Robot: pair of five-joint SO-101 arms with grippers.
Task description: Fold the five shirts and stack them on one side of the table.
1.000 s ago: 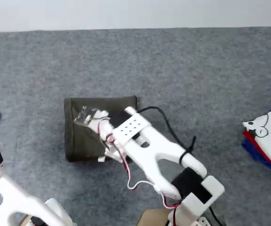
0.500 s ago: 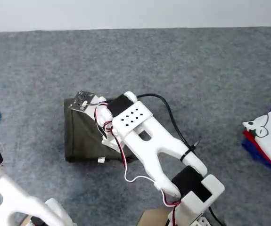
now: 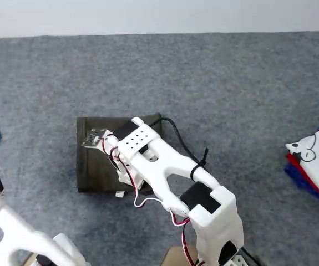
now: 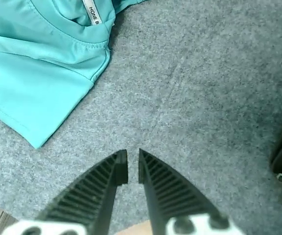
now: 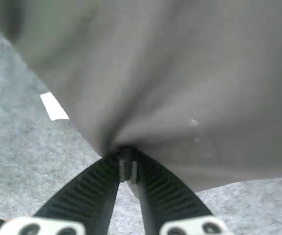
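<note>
We see a dark olive green folded cloth shirt [image 3: 95,160] lying in the middle of the grey fuzzy table cover [image 3: 231,83]. The right arm's white plastic gripper [image 5: 126,171] has its two black ribbed fingers [image 5: 94,188] squeezed tight on the near edge of this shirt. A fold of green cloth is pinched between the tips, and the rest of the shirt spreads out on the far side of them. A small white tag [image 5: 54,106] sticks out of the shirt's edge just beside the pinched spot. From above, the right arm [image 3: 165,166] reaches over the right part of the shirt.

The left arm's gripper [image 4: 128,166] hangs over bare grey cover. Its fingers are almost together and hold nothing. A bright teal cloth shirt [image 4: 42,73] lies near it, at the left edge of the table. At the right edge we see a pile of folded shirts [image 3: 314,160], white on top of red and blue
</note>
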